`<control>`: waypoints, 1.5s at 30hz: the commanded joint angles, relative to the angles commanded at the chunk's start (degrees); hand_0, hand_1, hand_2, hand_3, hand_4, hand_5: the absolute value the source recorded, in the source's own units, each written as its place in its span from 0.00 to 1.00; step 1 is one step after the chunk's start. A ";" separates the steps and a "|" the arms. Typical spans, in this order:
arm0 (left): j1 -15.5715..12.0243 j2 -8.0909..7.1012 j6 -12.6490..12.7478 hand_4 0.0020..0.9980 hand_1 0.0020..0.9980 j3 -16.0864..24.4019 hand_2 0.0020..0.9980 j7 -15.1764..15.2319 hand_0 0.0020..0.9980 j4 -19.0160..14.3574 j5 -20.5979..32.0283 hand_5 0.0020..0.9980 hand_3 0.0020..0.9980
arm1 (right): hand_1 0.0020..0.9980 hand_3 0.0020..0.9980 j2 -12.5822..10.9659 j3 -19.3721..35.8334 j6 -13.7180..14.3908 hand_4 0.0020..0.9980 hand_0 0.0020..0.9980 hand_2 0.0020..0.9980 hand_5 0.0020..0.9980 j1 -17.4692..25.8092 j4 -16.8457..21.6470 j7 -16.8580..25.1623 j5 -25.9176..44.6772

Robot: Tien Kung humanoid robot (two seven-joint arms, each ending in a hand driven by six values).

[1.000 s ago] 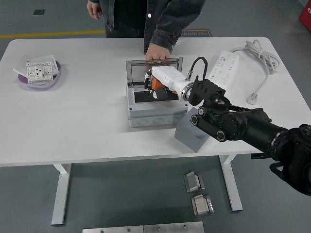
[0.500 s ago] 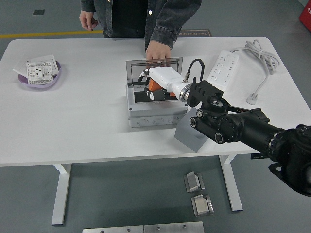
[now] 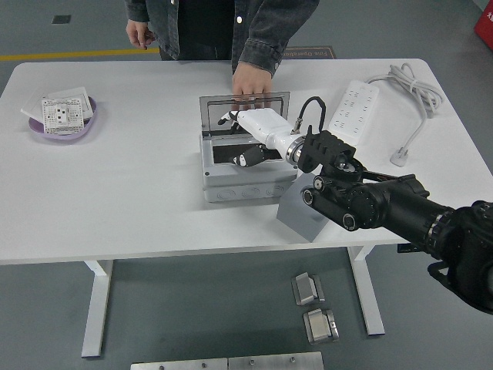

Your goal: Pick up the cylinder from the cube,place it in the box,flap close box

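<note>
**Right hand inside the box, cylinder not visible: risks at withdrawal and lid closing**

Head view. The right hand, white-shelled with dark fingers, reaches from the right over the grey box and dips into its open top. The fingers are spread open. They grip nothing that I can see: the cylinder is not separately visible. It may be under the palm or already on the box floor. The grey cube sits just beside the box at its right front corner, top face bare, partly behind the forearm. The lid stands hinged open upright at the back of the box; a person's hand holds its top edge. Left hand is not in view.

Bystanders: a power strip with cable at right, a purple dish with a wall socket plate at far left, both well apart from the work.

Risks, as judgement:
- If the cylinder is tilted against a wall, it may stand proud of the rim and block the lid.
- On withdrawal, spread fingers could catch the box rim and drag or tip the box.
- The forearm passes close over the cube; a low retreat could knock it off the tabletop edge.
- Flipping the lid while the person's hand holds it risks a pinch or a stalled flap.
</note>
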State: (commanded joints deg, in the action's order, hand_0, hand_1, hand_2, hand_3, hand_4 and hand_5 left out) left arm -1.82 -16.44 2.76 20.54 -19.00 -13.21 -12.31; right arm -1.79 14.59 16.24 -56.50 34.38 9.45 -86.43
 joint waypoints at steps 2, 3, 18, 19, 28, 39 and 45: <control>-0.11 0.06 0.00 0.82 0.74 -0.01 0.70 -0.01 0.74 0.02 0.04 0.40 0.81 | 0.70 0.82 -1.13 2.81 -0.81 0.87 0.73 0.70 0.12 1.51 2.39 -0.78 -0.98; -0.16 0.09 0.01 0.82 0.74 0.02 0.70 0.00 0.74 0.03 0.07 0.40 0.81 | 0.70 0.82 -1.66 4.03 -1.19 0.88 0.75 0.70 0.14 2.24 3.46 -1.14 -1.25; -0.31 0.15 -0.03 0.82 0.74 -0.26 0.70 -0.01 0.74 0.12 0.64 0.40 0.81 | 0.69 0.82 -9.17 18.31 -4.00 0.89 0.73 0.69 0.20 4.27 23.98 -4.05 0.74; -0.26 0.11 -0.03 0.82 0.74 -0.36 0.70 -0.02 0.74 0.12 0.70 0.40 0.81 | 0.69 0.82 -9.18 18.54 -4.02 0.89 0.73 0.69 0.20 3.64 24.13 -4.05 0.72; 0.11 -0.54 -0.05 0.82 0.74 -1.90 0.70 -0.09 0.74 0.21 1.82 0.40 0.81 | 0.68 0.81 -6.17 12.77 -3.70 0.89 0.73 0.69 0.22 -3.19 15.53 -1.95 5.54; 0.78 -1.11 -0.02 0.82 0.74 -2.12 0.70 -0.10 0.74 0.11 1.63 0.40 0.81 | 0.68 0.80 -1.45 -0.63 -3.38 0.89 0.73 0.69 0.26 -8.94 1.03 1.51 18.79; 1.13 -1.21 0.01 0.82 0.74 -1.45 0.70 -0.05 0.74 -0.05 0.80 0.40 0.82 | 0.68 0.80 -0.55 -6.45 -3.40 0.90 0.74 0.68 0.29 -9.14 -3.85 2.58 25.26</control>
State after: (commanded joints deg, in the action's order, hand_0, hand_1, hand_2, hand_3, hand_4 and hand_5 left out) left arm -0.70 -17.65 2.76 19.09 -19.05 -13.26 -11.51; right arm -2.34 8.14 12.84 -65.64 30.53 12.03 -61.17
